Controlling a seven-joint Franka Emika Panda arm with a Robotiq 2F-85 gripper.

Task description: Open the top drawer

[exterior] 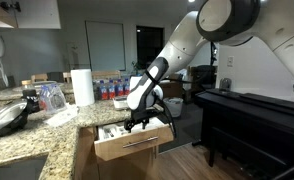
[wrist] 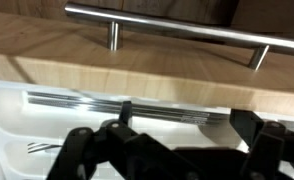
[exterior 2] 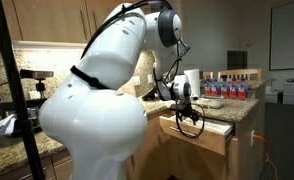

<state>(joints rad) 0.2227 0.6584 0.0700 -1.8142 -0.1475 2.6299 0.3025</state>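
1. The white arm (exterior 2: 92, 110) fills the middle of an exterior view. Its bulky base sits at 8 o'clock, and its links arch over 12 o'clock and down toward 3 o'clock.
2. The granite surface (exterior: 37, 140) takes up the 8 o'clock part of an exterior view.
3. A black piece of furniture (exterior: 252, 115) stands at 4 o'clock, well apart from the surface.
4. The top drawer (exterior: 117, 150) stands open at 6 o'clock, jutting from under the surface's edge with its pale interior exposed. In the opposite exterior view it sits at 4 o'clock (exterior 2: 202, 137).
5. A paper towel roll (exterior: 82, 85) stands upright on the surface, at 11 o'clock from the drawer.
6. A row of bottles (exterior: 112, 90) stands just beside the roll, at its 3 o'clock.
7. The tool (exterior: 139, 122) hangs over the open drawer with its fingers (wrist: 82, 150) spread wide and nothing between them. In the wrist view it fills 6 o'clock (wrist: 172, 140).
8. The silver bar handle (wrist: 177, 30) runs horizontally across the wood front at 12 o'clock, apart from the tool.
9. Forks (wrist: 47, 147) lie in the pale tray at 8 o'clock.
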